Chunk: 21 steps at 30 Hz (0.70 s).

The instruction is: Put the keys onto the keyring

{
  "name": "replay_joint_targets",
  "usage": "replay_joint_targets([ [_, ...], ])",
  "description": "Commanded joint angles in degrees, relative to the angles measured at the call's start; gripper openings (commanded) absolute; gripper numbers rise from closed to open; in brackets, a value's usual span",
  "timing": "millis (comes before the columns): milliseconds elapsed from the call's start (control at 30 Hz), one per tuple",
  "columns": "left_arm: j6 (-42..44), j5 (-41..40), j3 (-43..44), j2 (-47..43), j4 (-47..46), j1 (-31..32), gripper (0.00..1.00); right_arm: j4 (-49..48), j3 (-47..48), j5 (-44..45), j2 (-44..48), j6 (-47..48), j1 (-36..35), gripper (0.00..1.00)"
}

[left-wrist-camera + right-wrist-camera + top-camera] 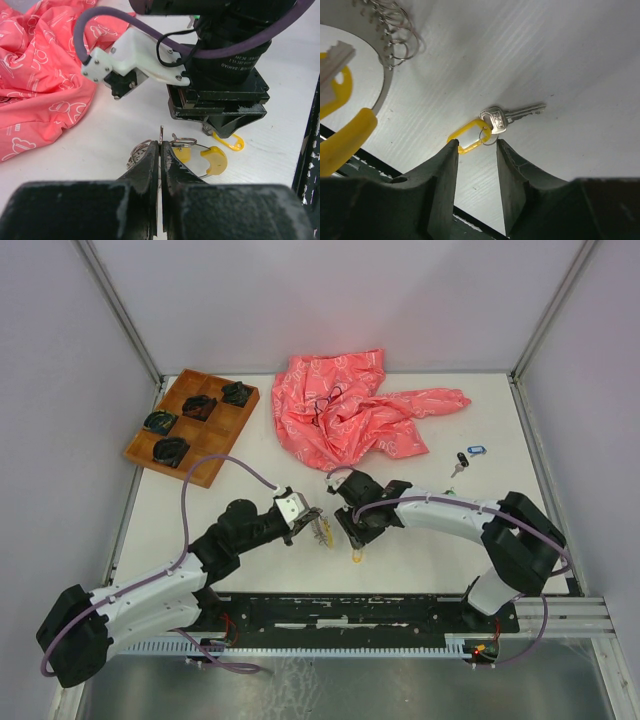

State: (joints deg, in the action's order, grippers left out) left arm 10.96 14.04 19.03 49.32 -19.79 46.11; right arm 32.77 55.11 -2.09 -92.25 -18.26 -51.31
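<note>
My left gripper (318, 527) (161, 146) is shut on a thin metal part of the keyring (137, 151), a grey wire ring with coiled loops and yellow plastic pieces (215, 160), held well above the table. The keyring also shows at the upper left of the right wrist view (384, 85). My right gripper (352, 538) (475, 150) is open, just above a silver key with a yellow tag (470, 135) (357, 558) that lies flat on the table. The tag sits between the fingertips. A blue-tagged key (476, 450) and a black-headed key (460, 460) lie at the right.
A crumpled pink cloth (345, 415) lies behind both grippers. A wooden tray (190, 425) with dark bundles stands at the back left. The black base rail (350, 615) runs along the near edge. The two grippers are very close together.
</note>
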Motion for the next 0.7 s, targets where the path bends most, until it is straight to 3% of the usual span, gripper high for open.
replay_joint_targets([
  [0, 2.06, -0.39, 1.08, -1.46, -3.4, 0.17, 0.03, -3.36, -0.35, -0.41, 3.49, -2.08, 0.83, 0.43],
  [233, 2.0, -0.55, 0.85, -1.56, -3.76, 0.2, 0.03, -1.73, -0.51, -0.69, 2.38, 1.57, 0.87, 0.36],
  [667, 2.02, -0.33, 1.01, -0.89, -3.68, 0.15, 0.03, -4.25, -1.48, -2.22, -2.52, 3.05, 0.86, 0.33],
])
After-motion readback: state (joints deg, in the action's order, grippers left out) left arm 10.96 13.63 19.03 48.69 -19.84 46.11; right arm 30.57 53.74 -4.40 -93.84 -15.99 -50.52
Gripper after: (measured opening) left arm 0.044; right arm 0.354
